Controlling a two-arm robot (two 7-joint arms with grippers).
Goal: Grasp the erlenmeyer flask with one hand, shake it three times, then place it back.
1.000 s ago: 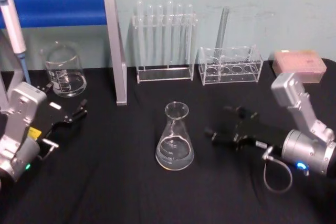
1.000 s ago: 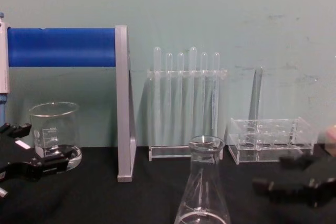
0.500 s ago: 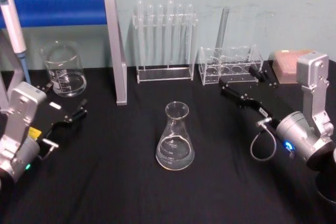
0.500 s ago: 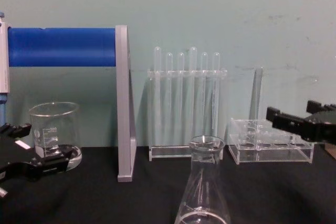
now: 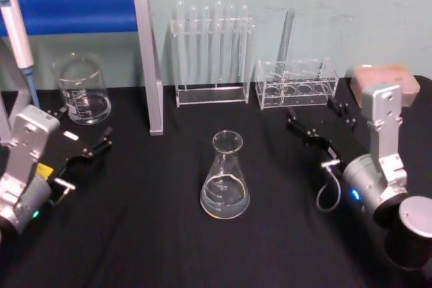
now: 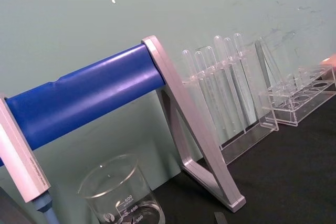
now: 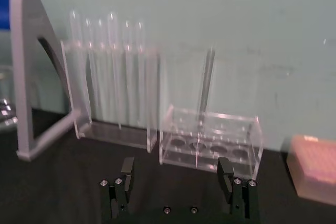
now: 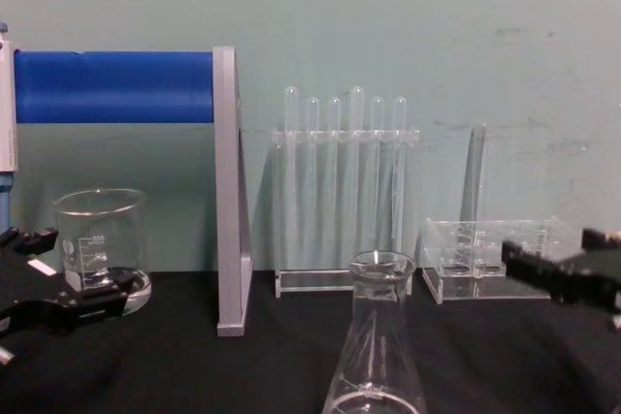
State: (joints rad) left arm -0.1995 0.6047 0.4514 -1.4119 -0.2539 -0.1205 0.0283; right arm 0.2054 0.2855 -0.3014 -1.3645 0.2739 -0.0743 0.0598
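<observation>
My left gripper [image 5: 86, 148] sits spread open, holding nothing, near the beaker [image 5: 82, 90]. The flask [image 5: 225, 175] stands upright mid-table on the black cloth [image 5: 155, 234], untouched. My right gripper [image 5: 316, 121] is off to its right, fingers spread wide and empty, just before the low clear rack [image 5: 295, 83].

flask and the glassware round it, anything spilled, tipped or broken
Nothing stands out. The clear glass conical erlenmeyer flask stands upright on the black table, no puddle around it. The straight-walled glass beaker and the thin clear test tubes in their rack are upright too.
</observation>
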